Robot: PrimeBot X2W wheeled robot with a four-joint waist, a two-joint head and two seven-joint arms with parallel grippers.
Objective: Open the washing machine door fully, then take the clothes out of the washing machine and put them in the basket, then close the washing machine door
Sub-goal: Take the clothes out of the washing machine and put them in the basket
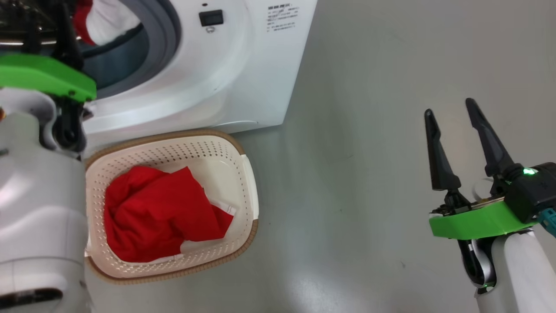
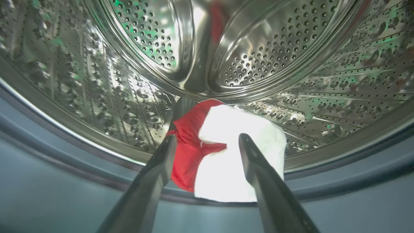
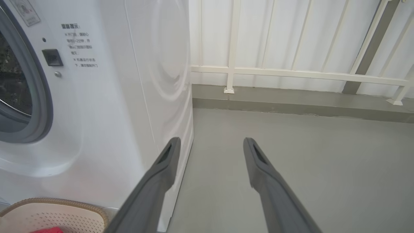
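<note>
We see the left gripper (image 2: 207, 141) inside the perforated steel drum (image 2: 258, 48) of the big white front-loading washing machine (image 1: 243, 65). Its two long dark fingers are spread as wide as they go. Between and just beyond the tips lies a soft bundle of clothes, one red piece and one white piece folded together (image 2: 226, 155). The bundle rests low at the front of the drum and hangs over the grey rubber ring (image 2: 48, 194). The fingers have not closed on the bundle, and we cannot tell whether either tip touches the fabric.

We see the right gripper (image 1: 449, 111) well apart from the machine, over the bare grey floor (image 1: 369, 195). Its two fingers are also fully spread, and it holds and touches nothing. From its wrist we look along the machine's white side panel toward a white railing (image 3: 291, 72).

By our count there are two grippers and one washing machine. On the machine's front are one small black rectangular latch socket (image 1: 210, 17) and one block of printed text (image 1: 282, 17). One small cream-white perforated plastic basket with a brown woven-look rim (image 1: 243, 158) stands on the floor. It sits just in front of the machine, below the drum opening.

We count two lots of clothing. One is the red and white bundle in the drum. The other is a crumpled red garment with white trim (image 1: 160, 213), which lies in the basket and covers most of its bottom.
</note>
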